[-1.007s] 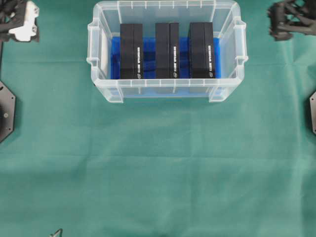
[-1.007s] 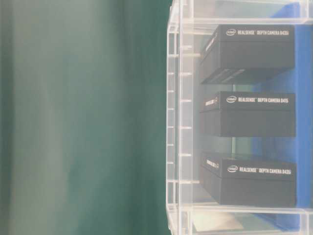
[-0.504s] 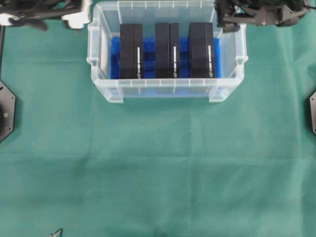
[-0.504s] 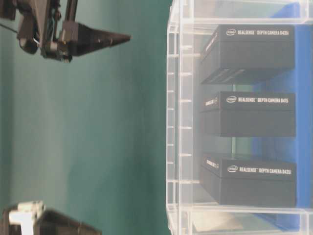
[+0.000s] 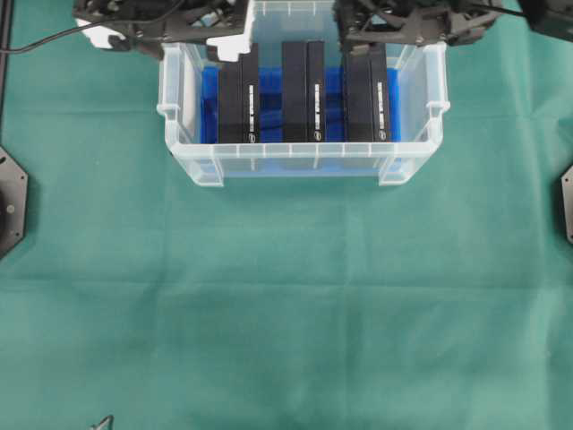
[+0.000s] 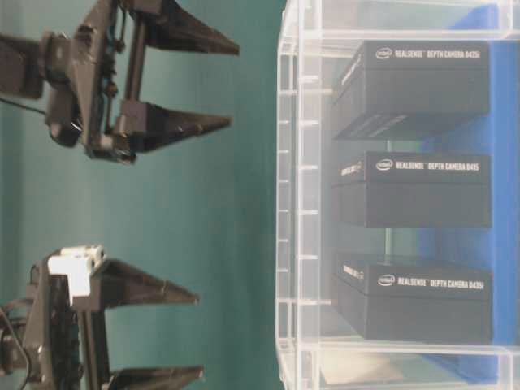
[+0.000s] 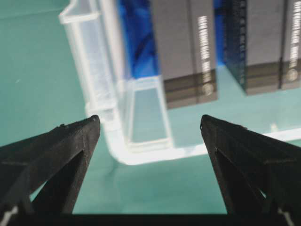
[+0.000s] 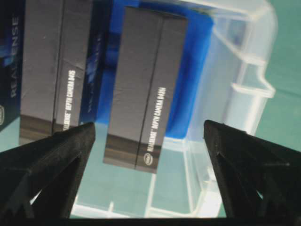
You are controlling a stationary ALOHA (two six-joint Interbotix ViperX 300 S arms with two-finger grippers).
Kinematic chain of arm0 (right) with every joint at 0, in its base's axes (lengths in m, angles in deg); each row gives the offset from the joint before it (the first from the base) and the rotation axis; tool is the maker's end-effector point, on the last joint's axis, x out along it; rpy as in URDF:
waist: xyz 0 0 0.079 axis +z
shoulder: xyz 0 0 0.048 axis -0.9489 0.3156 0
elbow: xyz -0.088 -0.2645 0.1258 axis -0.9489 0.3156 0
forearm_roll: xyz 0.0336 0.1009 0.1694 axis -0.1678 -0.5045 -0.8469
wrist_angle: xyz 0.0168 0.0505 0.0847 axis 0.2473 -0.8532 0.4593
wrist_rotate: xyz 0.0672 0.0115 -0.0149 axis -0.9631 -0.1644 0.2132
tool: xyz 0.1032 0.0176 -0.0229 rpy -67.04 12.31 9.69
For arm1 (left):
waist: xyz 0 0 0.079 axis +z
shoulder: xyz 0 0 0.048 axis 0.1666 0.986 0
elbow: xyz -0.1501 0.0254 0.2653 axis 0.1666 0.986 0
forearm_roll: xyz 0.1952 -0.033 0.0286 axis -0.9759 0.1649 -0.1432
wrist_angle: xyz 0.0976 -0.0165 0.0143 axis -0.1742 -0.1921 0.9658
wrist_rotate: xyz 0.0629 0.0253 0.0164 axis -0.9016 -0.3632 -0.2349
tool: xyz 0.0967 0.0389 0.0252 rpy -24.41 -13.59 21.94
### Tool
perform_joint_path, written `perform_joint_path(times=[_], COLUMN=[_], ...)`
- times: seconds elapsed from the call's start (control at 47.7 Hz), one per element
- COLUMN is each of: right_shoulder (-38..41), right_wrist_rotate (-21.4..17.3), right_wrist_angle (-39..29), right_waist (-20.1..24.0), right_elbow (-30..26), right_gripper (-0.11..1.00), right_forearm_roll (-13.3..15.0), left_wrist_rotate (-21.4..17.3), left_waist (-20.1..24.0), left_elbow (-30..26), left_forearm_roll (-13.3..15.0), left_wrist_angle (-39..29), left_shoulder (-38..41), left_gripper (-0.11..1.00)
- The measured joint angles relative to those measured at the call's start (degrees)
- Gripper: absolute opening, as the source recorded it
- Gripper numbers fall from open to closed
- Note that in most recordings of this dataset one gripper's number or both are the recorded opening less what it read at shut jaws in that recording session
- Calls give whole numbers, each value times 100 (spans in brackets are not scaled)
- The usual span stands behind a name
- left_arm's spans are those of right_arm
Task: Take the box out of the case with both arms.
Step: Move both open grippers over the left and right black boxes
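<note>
Right now I have both claws spread wide and empty, hanging over the far rim of the case (image 5: 302, 163) at the top of the overhead frame. The left claw (image 5: 235, 31) sits at the upper left, above the left box (image 5: 238, 94); the right claw (image 5: 363, 34) sits at the upper right, above the right box (image 5: 365, 92). A middle box (image 5: 303, 91) stands between them, all three upright on the blue liner (image 5: 208, 107), well inside the walls. My worry is the spacing: the boxes stand near each other, so a finger coming down could strike a box top or a neighbour instead of slipping into a gap. I also risk catching the rim and dragging the case across the green surface (image 5: 286, 305), or lifting unevenly and tilting the box.
</note>
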Motion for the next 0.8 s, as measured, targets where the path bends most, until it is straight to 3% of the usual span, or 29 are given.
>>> perform_joint_path(times=[0.797], right_shoulder=[264], right_wrist_rotate=[149], right_wrist_angle=[0], right_waist=[53], right_elbow=[-246], right_gripper=[96], right_forearm_roll=[-9], left_wrist_rotate=[44], left_waist=[-53], left_elbow=[-185], left_forearm_roll=[-88], left_wrist_angle=[466], left_shoulder=[483], left_gripper=[91])
